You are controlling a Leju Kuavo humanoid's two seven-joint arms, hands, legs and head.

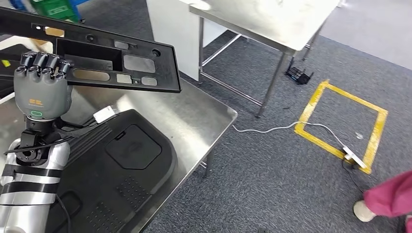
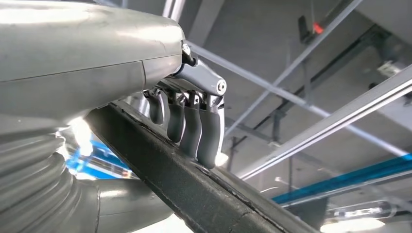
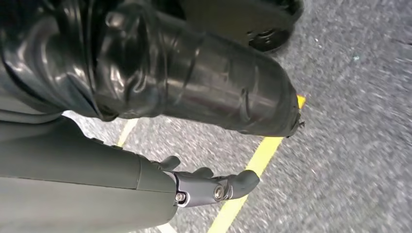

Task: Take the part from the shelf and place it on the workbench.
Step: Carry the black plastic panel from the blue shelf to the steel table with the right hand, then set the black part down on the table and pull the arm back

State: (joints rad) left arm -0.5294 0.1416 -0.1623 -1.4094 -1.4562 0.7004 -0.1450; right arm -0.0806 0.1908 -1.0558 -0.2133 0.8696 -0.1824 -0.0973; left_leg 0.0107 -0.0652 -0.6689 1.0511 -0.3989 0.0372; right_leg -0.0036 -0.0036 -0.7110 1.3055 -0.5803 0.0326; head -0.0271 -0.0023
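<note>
Head view: left hand (image 1: 41,90) raised above the steel workbench (image 1: 194,114), fingers (image 1: 43,62) curled side by side over the near edge of the long black part (image 1: 104,60). Part held off the surface, roughly level, extending from the upper left of the picture to a free end above the workbench's middle; cut-outs and recesses visible along its face. Large black moulded panel (image 1: 131,160) lying flat on the workbench below the part, near the bench's front corner. Second steel table (image 1: 272,22) well apart, beyond the workbench. Yellow taped square (image 1: 342,124) on the grey carpet, white cable (image 1: 272,129) running across the floor into it. Person's pink trouser leg and pale shoe (image 1: 386,199) at the lower right. Left wrist view: dark fingers (image 2: 194,128) pressed together and hooked over the black edge of the part (image 2: 194,194), thumb side below it. Right wrist view: right hand (image 3: 204,187) hanging over the carpet beside a yellow floor line (image 3: 252,172), holding nothing; fingers bent loosely, exact spread cannot be told.
</note>
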